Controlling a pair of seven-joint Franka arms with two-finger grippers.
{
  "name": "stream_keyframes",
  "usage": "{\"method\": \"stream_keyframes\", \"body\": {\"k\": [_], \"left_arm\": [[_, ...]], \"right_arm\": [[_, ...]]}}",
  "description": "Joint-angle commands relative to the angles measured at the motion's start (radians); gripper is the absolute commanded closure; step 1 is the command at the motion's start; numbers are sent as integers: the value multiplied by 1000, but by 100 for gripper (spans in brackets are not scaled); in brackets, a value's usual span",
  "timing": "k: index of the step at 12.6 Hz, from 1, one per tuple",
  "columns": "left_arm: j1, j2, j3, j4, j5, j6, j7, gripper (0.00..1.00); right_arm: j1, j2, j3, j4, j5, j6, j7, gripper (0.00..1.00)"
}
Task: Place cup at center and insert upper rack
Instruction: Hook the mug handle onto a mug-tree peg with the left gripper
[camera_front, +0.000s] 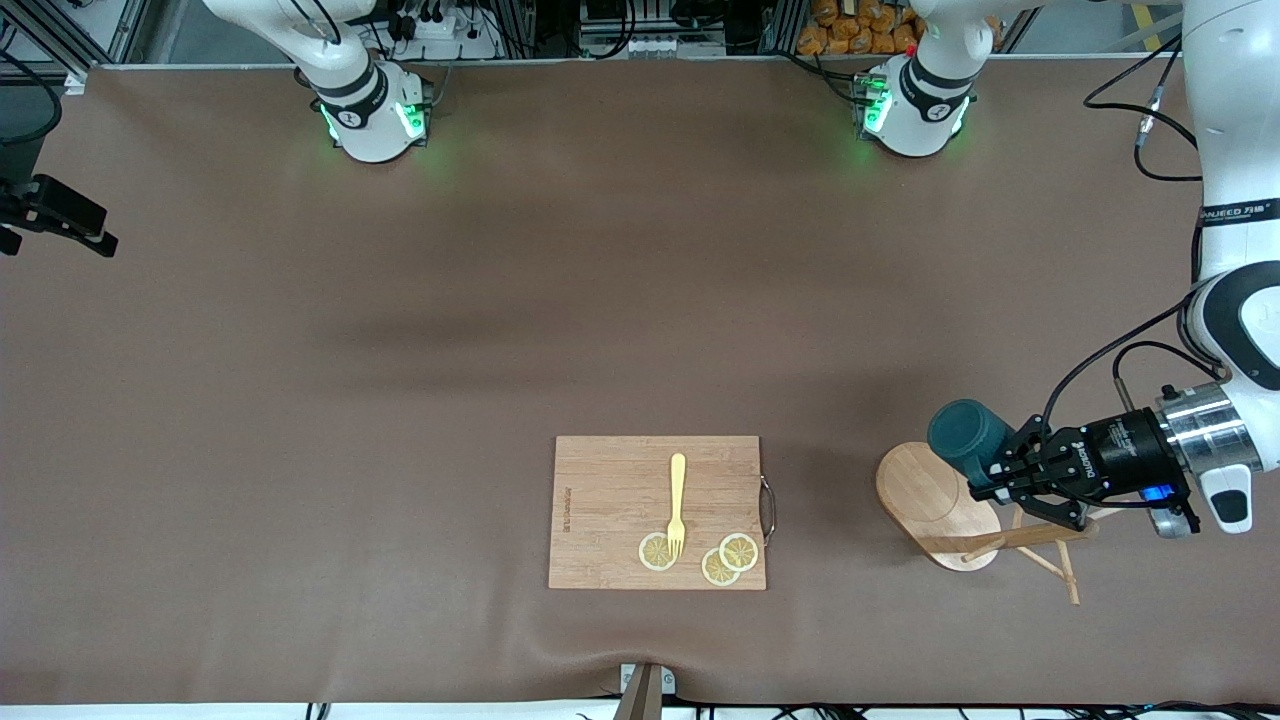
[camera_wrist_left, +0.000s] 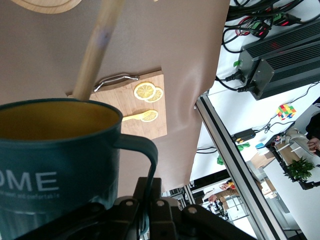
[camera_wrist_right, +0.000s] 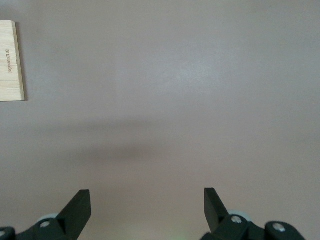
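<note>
The dark teal cup (camera_front: 965, 435) hangs tipped on its side over the oval base (camera_front: 925, 490) of the upper rack, a light wooden mug tree. My left gripper (camera_front: 988, 476) is shut on the cup's side handle (camera_wrist_left: 149, 156). In the left wrist view the cup (camera_wrist_left: 50, 165) shows its tan-yellow inside, with the rack's post (camera_wrist_left: 97, 47) close by its rim. The post (camera_front: 1010, 540) runs from the base toward the left arm's end, with thin pegs (camera_front: 1062, 572) there. My right gripper (camera_wrist_right: 147, 192) waits open over bare brown table cover (camera_wrist_right: 190, 90).
A wooden cutting board (camera_front: 610, 500) with a metal handle (camera_front: 768, 508) lies near the front camera, mid-table. On it are a yellow fork (camera_front: 677, 500) and lemon slices (camera_front: 728, 558). A black device (camera_front: 60, 215) juts in at the right arm's end.
</note>
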Motion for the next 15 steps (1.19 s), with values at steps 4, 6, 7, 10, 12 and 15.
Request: {"method": "stream_keyframes", "body": {"k": [4, 6, 7, 10, 12, 15], "left_arm": [[24, 39, 0, 52, -22, 4, 18, 100], [39, 46, -2, 52, -38, 4, 37, 100], [48, 45, 0, 51, -50, 4, 61, 100], [61, 46, 0, 51, -102, 4, 91, 100], [64, 54, 0, 45, -114, 2, 146, 100], [85, 74, 0, 43, -136, 2, 204, 100]], "right_arm": [[6, 7, -5, 21, -8, -14, 7, 0], [6, 7, -5, 21, -8, -14, 7, 0], [6, 7, -5, 21, -8, -14, 7, 0], [6, 7, -5, 21, -8, -14, 7, 0], [4, 7, -5, 21, -10, -14, 7, 0], [4, 7, -5, 23, -11, -14, 7, 0]]}}
